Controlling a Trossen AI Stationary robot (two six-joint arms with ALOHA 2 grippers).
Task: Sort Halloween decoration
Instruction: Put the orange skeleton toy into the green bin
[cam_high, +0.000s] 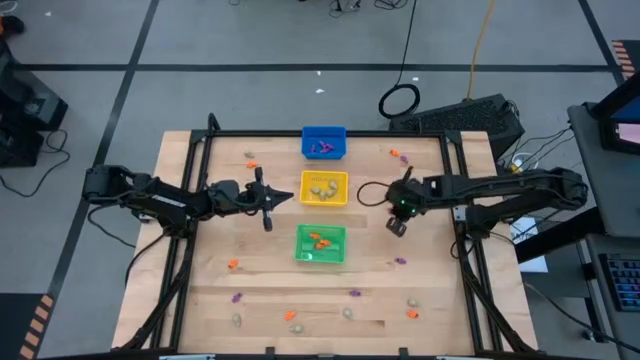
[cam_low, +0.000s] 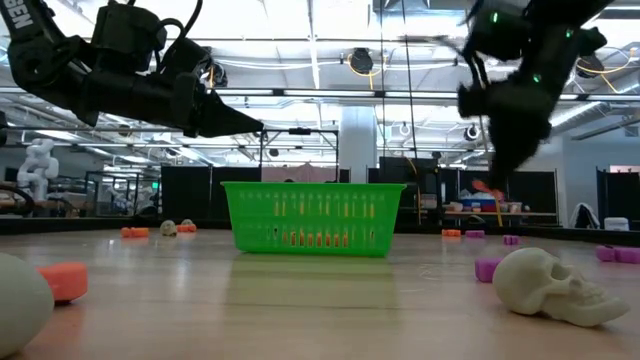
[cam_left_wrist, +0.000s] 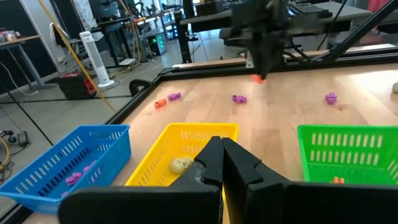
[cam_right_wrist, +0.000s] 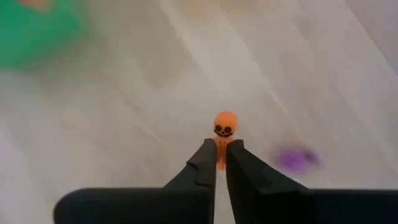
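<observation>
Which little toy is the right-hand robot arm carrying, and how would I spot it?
Start at the green bin in the middle of the table, then look to the right arm's gripper beside it. Pinched between its fingers is a tiny orange pumpkin-headed figure, the only trinket lifted off the wood.

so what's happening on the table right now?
Sorting run in progress. The right claw is shut on a small orange pumpkin-head trinket, held above the table right of the green bin. The left claw is shut and empty, waiting by the yellow bin. Orange pieces sit in green, pale ones in yellow, purple in the blue bin; more trinkets lie scattered.
</observation>
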